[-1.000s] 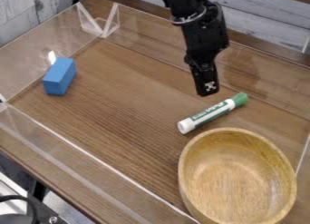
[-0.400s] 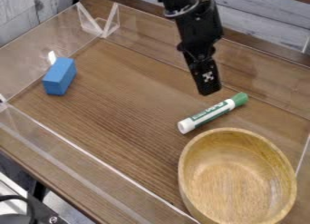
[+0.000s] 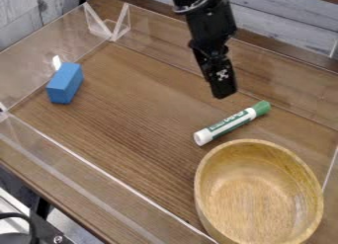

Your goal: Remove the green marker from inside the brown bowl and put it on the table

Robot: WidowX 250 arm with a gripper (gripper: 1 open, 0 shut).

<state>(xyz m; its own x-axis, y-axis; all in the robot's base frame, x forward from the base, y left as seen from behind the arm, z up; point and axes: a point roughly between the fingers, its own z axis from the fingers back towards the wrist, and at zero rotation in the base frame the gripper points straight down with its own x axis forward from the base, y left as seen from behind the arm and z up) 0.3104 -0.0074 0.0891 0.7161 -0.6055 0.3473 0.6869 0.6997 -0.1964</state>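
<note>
The green marker (image 3: 232, 122) lies flat on the table (image 3: 132, 129), slanting from lower left to upper right, just beyond the rim of the brown bowl (image 3: 259, 192). Nothing is inside the bowl, which sits at the front right. My gripper (image 3: 222, 86) hangs above the table, up and slightly left of the marker, clear of it and holding nothing. Its dark fingers appear as one slim shape from this angle, so the gap between them does not show.
A blue block (image 3: 63, 83) rests at the left side of the table. Clear acrylic walls (image 3: 106, 26) run along the table's edges, with a folded corner piece at the back left.
The gripper has lifted up and drifted slightly back-left, away from the marker. The marker, bowl and block have not moved.
</note>
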